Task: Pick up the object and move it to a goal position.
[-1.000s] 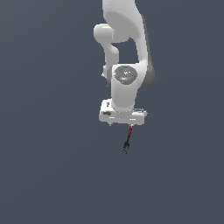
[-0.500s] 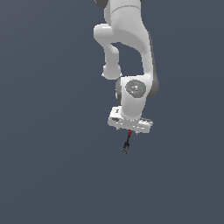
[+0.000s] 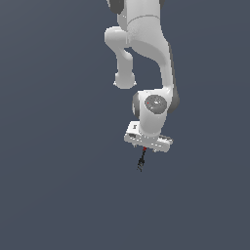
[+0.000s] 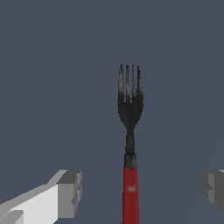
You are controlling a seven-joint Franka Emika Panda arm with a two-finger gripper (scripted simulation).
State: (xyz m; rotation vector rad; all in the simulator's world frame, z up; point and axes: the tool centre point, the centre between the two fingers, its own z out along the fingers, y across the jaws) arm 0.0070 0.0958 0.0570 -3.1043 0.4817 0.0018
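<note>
Fork (image 4: 130,131) lies between the spread hand's (image 4: 142,192) fingers (image 4: 70,192), touching neither.

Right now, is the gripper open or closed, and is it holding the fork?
Gripper: open; the fork lies between the fingers, which stand apart from its handle, not gripping it.

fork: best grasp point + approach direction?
Grip the fork on its red handle, not the dark tines. Handle is straight and thicker. It lies centred between the open gripper fingers, so come from above and close across it.
</note>
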